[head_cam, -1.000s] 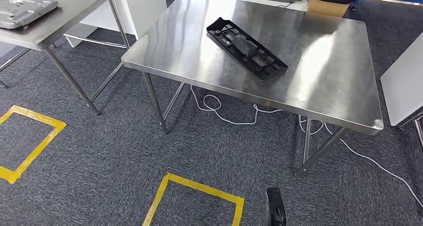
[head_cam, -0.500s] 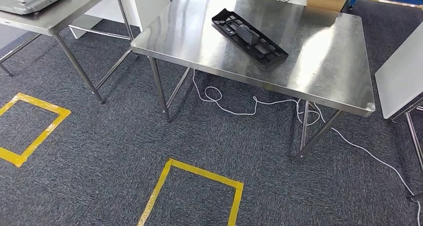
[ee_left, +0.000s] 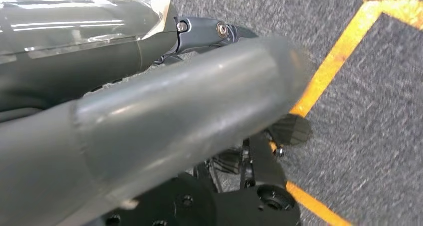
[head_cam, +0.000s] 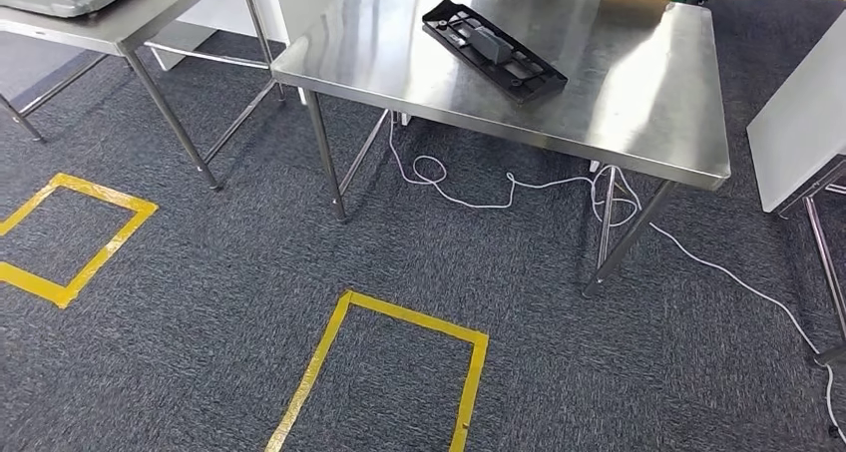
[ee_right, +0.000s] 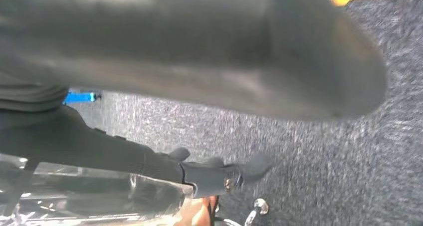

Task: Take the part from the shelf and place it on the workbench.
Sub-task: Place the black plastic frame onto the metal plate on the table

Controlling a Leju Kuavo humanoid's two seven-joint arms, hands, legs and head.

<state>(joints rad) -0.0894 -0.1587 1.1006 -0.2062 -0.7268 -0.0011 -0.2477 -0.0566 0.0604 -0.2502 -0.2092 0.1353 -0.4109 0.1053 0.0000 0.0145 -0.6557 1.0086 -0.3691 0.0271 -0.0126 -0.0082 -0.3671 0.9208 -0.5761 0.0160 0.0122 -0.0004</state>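
- I see the black plastic part lying flat on the steel tabletop.
- Left hand and right hand hang over carpet; whether their fingers are spread, I can't tell.

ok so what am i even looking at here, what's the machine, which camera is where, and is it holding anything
This is a two-legged humanoid robot with two arms, each ending in a many-fingered hand. The wide picture comes from a camera high on its body, looking forward and down. It shows a steel workbench with a long black plastic part lying flat on top, a white cable on the carpet underneath, and yellow tape squares marked on the floor.

The other two pictures come from cameras at the wrists, looking along hanging arms at the carpet. The big grey shapes are the left hand and the right hand. Both are close and blurred; nothing visible sits in either, though whether the fingers are open or curled is unclear.
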